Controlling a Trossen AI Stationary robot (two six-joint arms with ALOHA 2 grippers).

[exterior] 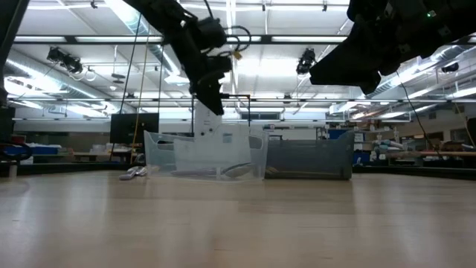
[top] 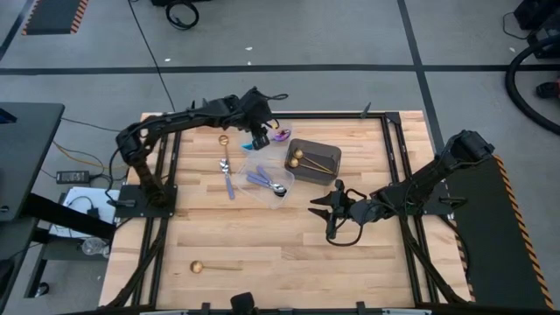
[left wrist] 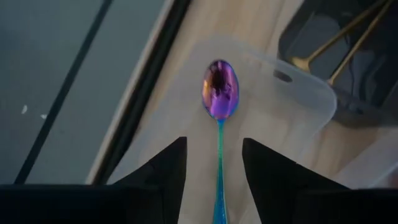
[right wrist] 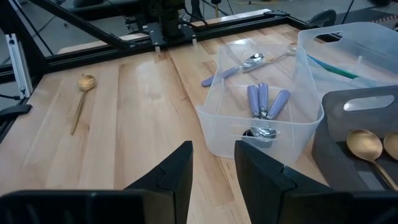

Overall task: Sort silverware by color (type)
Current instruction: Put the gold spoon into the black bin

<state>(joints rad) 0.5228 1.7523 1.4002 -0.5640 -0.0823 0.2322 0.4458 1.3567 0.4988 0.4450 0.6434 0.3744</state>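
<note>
Wooden counter on a dark frame, workshop floor around it. Left hand hovers over the far clear tub, fingers parted, purple spoon lying loose between them inside it. Lavender spoons sit in the near tub, gold spoons in the bin. Strays: one gold, near left; one gold and one lavender, far left. Right hand waits part-open, empty. Spoons look light, stiff, slick; grip mid-handle.
</note>
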